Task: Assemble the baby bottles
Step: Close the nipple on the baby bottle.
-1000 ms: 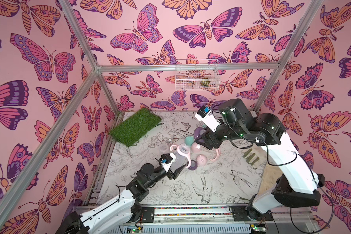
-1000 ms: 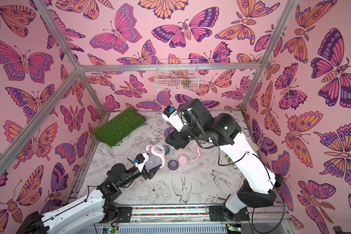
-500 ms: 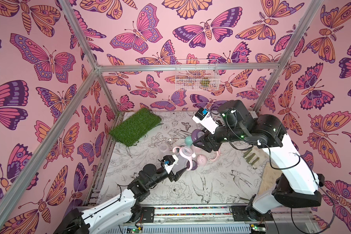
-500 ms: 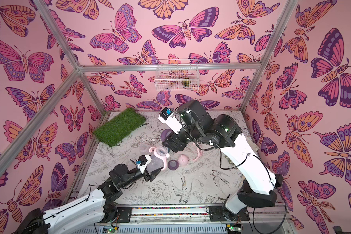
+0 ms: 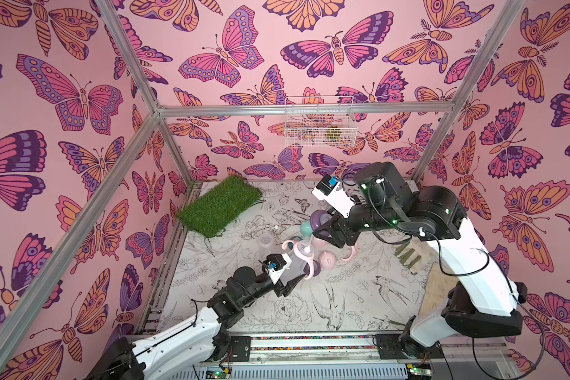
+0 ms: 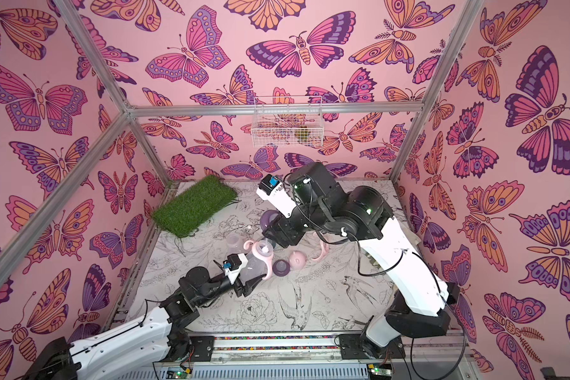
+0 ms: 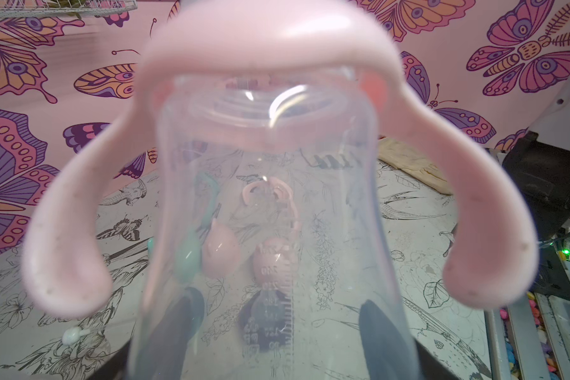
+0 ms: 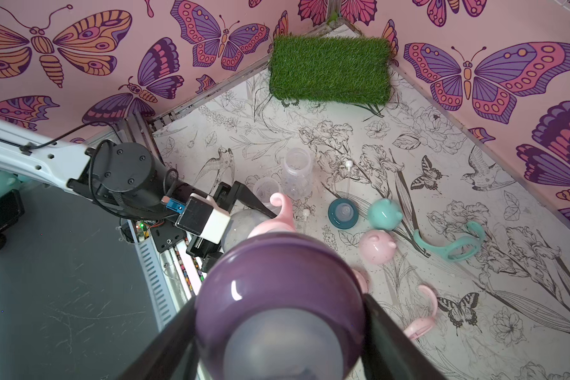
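Note:
My left gripper (image 7: 277,316) is shut on a clear baby bottle (image 7: 267,197) low on its body. The bottle (image 5: 295,263) tilts neck-up over the table's middle in both top views. A pink two-handled ring (image 7: 264,42) sits round its neck (image 6: 264,250). My right gripper (image 8: 278,329) is shut on a purple nipple collar (image 8: 277,273). It holds the collar (image 5: 320,218) a little above and behind the bottle's open neck, apart from it. In the right wrist view the collar hides most of the bottle.
On the table lie two clear bottles (image 8: 297,171), a teal collar (image 8: 343,212), a teal cap (image 8: 384,214), two pink caps (image 8: 375,245), a teal ring (image 8: 454,245) and a pink ring (image 8: 422,322). A second purple collar (image 5: 315,268) lies by the held bottle. A grass mat (image 5: 219,205) lies at the back left.
Both arms have shifted only slightly. The collar has hardly moved. Both grips are unchanged.

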You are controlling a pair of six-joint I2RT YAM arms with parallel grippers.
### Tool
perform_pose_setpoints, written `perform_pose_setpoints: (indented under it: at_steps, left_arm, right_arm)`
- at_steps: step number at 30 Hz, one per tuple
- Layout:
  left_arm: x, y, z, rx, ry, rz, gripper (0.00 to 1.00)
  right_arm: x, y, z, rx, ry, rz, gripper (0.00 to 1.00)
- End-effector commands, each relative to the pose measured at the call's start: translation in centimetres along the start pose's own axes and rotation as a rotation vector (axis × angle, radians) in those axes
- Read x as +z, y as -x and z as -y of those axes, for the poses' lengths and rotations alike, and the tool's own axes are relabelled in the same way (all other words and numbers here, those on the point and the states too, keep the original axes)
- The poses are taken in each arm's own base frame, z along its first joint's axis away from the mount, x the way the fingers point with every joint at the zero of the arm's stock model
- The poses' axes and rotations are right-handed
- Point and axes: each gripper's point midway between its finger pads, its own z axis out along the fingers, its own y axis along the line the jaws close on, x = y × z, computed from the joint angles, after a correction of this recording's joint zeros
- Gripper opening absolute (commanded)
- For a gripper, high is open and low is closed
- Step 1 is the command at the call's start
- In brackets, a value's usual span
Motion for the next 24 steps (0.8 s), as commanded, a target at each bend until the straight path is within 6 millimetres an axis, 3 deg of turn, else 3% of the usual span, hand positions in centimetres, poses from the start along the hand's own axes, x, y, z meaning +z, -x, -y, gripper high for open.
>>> perform_pose_setpoints:
  at_steps: [1, 17, 24]
  left_arm:
    - [0.1, 1.2, 0.1, 0.019, -0.004, 0.029, 0.0]
    - [0.8, 2.5, 0.9, 0.016, -0.044, 0.067, 0.0]
    - [0.4, 3.5, 0.8, 0.027, -0.032, 0.103, 0.0]
  right_arm:
    - [-0.2, 1.1, -0.9, -0.018, 0.036, 0.04, 0.42]
    - [1.1, 0.7, -1.7, -0.003, 0.092, 0.022, 0.42]
    - [2.4, -0.9, -1.9, 0.014, 0.113, -0.031, 0.42]
